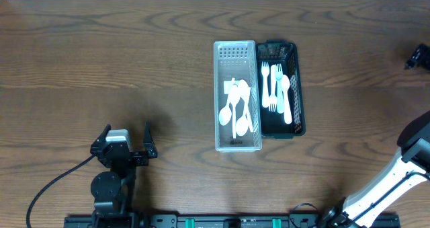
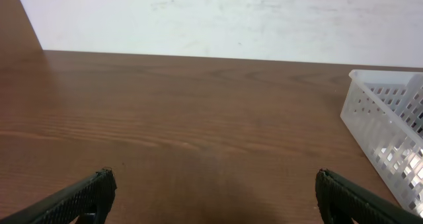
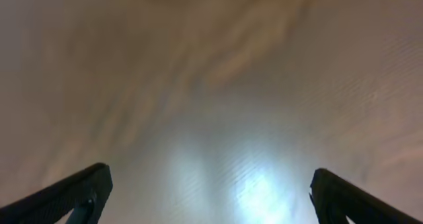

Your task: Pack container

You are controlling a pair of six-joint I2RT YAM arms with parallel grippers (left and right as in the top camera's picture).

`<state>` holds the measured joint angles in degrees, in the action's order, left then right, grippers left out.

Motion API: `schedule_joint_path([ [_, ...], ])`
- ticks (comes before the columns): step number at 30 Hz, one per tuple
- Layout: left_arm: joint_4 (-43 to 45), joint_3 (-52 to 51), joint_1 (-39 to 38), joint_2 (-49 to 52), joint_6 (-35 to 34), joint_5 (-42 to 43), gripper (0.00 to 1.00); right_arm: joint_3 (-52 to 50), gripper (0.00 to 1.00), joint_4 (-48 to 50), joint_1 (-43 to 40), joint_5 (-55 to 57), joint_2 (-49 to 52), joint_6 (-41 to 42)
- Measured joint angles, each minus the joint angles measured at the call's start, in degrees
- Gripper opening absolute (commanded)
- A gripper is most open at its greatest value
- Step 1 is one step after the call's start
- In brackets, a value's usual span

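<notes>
A white slotted container (image 1: pixel 237 97) stands at the table's middle and holds several white plastic spoons (image 1: pixel 235 110). A black container (image 1: pixel 281 88) touches its right side and holds several white forks (image 1: pixel 271 87) and one spoon (image 1: pixel 285 97). My left gripper (image 1: pixel 126 130) is open and empty at the front left, far from both containers. In the left wrist view its jaws (image 2: pixel 215 181) are spread over bare wood, with the white container (image 2: pixel 390 138) at the right edge. My right gripper (image 1: pixel 420 56) is at the far right edge. Its jaws (image 3: pixel 208 178) are open and empty over the blurred tabletop.
The wooden table (image 1: pixel 101 60) spreads wide to the left of the containers. The right arm's white link (image 1: pixel 393 177) crosses the front right corner. A black cable (image 1: pixel 57 184) trails from the left gripper. A white wall (image 2: pixel 218 19) lies beyond the table's far edge.
</notes>
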<state>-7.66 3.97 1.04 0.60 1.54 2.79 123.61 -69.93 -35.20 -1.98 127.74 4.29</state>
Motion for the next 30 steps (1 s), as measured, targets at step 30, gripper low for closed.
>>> schedule_joint_path([
  [30,0.2,-0.1,0.0,0.0,0.0,0.0,0.98,-77.9,0.99,45.8,30.6,8.3,-93.7,4.7],
])
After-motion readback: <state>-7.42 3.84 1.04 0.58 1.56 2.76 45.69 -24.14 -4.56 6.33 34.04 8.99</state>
